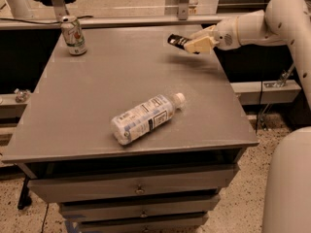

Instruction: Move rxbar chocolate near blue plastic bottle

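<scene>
The rxbar chocolate (176,41), a small dark flat bar, is held in my gripper (194,44) above the table's far right part, clear of the surface with its shadow below. The gripper is shut on the bar, which sticks out to the left of the cream-coloured fingers (199,45). The blue plastic bottle (145,117) lies on its side near the middle front of the table, its white cap pointing right and away from me. The bar is well beyond and to the right of the bottle.
A green-and-white soda can (74,35) stands upright at the table's far left corner. The grey table (73,110) sits on a cabinet of drawers (140,189). My white arm (272,23) reaches in from the right.
</scene>
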